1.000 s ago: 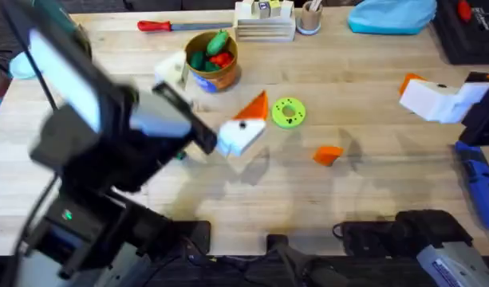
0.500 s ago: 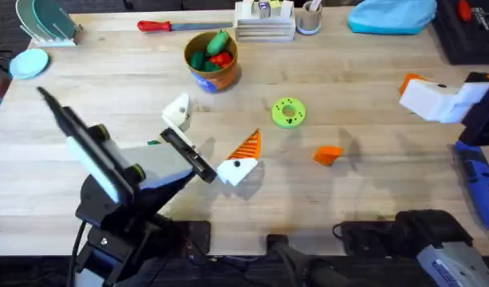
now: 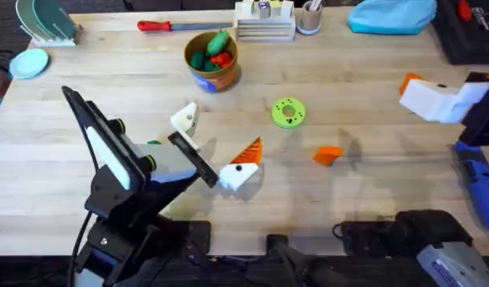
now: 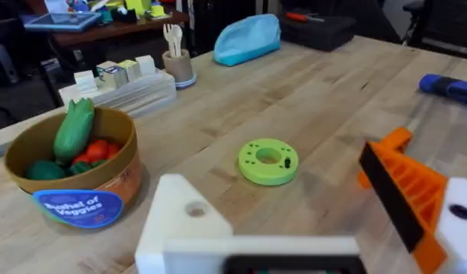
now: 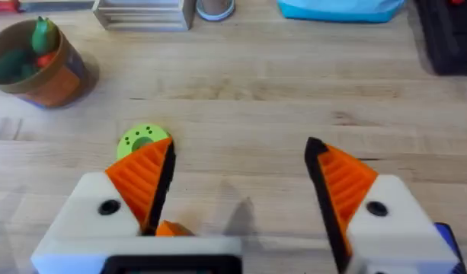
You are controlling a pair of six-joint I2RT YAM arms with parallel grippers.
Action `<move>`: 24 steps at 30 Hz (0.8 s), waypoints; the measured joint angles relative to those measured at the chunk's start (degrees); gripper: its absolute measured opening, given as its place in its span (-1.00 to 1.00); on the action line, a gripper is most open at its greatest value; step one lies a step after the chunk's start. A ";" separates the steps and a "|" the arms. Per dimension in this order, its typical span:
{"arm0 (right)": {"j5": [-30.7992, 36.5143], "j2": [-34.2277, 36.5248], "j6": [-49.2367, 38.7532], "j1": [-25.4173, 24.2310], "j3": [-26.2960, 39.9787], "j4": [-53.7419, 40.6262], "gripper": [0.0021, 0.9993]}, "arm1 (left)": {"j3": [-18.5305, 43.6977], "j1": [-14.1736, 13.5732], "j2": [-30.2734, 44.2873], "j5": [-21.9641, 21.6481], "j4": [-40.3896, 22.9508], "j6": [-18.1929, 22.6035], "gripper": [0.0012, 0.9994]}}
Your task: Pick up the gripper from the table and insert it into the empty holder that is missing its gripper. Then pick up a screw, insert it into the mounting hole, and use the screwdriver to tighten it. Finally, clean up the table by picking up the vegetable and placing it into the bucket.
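Both hands spread — left hand mid-desk, right hand at right edge; gripper loose between.

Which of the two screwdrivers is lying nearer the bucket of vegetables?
The red-handled screwdriver, lying along the table's far edge just left of the bucket; the blue screwdriver lies far right.

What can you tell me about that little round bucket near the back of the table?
The bucket is small, round and orange-brown, seemingly cardboard or plastic, with a blue label on its side reading "Bushel of Veggies". It stands upright on the wooden table, open at the top, holding green and red toy vegetables. Neither robot gripper touches it.
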 joint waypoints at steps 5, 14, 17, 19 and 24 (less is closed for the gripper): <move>0.00 0.00 0.00 0.00 0.00 0.00 0.98 | 0.00 0.00 0.01 0.02 0.00 0.00 0.99; 0.00 0.00 0.00 0.00 0.00 0.00 0.98 | 0.00 0.00 0.01 0.04 0.00 0.00 0.99; 0.00 0.01 0.00 0.00 0.00 0.00 0.98 | 0.00 0.00 -0.01 0.10 0.00 0.00 0.99; 0.00 0.01 0.00 0.00 0.00 -0.02 0.98 | 0.00 0.00 0.01 0.17 0.00 0.00 0.99; 0.00 0.00 0.00 0.00 0.00 -1.80 0.98 | 0.00 0.00 -0.01 0.17 0.00 0.00 0.99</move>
